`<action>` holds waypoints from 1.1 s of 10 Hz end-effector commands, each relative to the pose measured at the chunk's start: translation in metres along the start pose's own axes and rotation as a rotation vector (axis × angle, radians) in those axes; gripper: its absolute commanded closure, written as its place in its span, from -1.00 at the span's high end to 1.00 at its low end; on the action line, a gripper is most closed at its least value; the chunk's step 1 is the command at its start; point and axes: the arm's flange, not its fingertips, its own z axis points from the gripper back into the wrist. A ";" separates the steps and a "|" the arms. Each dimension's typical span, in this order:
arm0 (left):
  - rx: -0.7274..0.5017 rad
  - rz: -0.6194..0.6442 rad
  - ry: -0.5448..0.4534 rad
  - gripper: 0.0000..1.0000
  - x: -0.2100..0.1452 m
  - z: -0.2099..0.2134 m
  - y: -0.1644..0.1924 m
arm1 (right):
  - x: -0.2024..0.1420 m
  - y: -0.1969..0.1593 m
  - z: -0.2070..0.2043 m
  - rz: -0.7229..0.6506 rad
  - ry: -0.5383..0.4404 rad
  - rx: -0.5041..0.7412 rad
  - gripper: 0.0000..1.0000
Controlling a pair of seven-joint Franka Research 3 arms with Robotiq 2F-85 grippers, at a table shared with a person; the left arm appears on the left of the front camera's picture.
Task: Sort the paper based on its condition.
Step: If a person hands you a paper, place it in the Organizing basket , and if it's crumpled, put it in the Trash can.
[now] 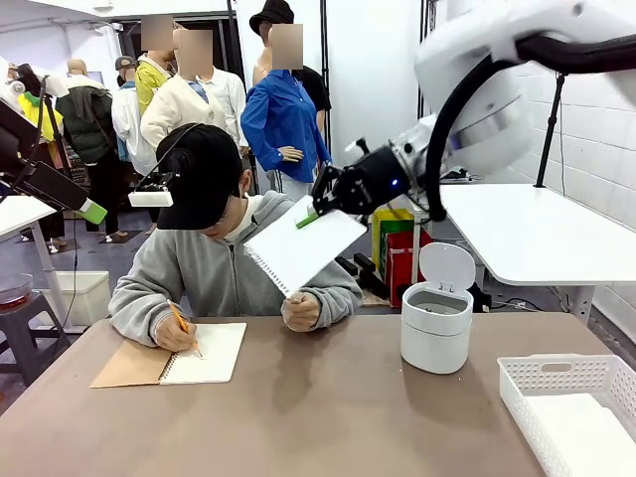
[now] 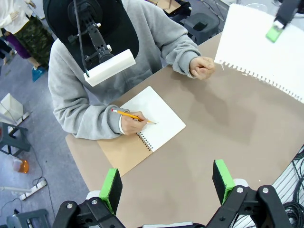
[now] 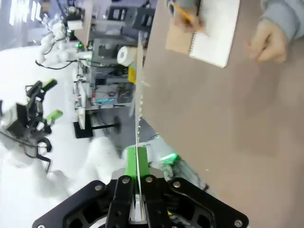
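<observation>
The right gripper (image 1: 316, 212) pinched a smooth white torn-out paper sheet (image 1: 303, 245) edgewise between closed jaws for sorting, while the left gripper (image 2: 167, 184) stood open, empty.

White basket (image 1: 571, 397) cut off by pic's edge, bottom right.

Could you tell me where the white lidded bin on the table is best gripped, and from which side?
The white bin stands upright, its round lid flipped up at the far edge. Probably best: come from above on the near side, one finger inside the open mouth, one outside, pinching the thin near rim, since the body looks wide for the jaws.
</observation>
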 end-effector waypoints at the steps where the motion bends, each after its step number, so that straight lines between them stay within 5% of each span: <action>1: 0.001 0.000 -0.003 1.00 0.000 0.000 0.000 | -0.031 0.002 0.020 0.159 -0.078 -0.166 -1.00; 5: 0.001 0.000 -0.003 1.00 0.000 0.000 0.000 | -0.056 0.003 0.084 0.305 -0.102 -0.463 -1.00; 11: 0.001 0.000 -0.003 1.00 0.000 0.000 0.000 | -0.098 -0.082 0.170 0.113 -0.228 -0.701 -1.00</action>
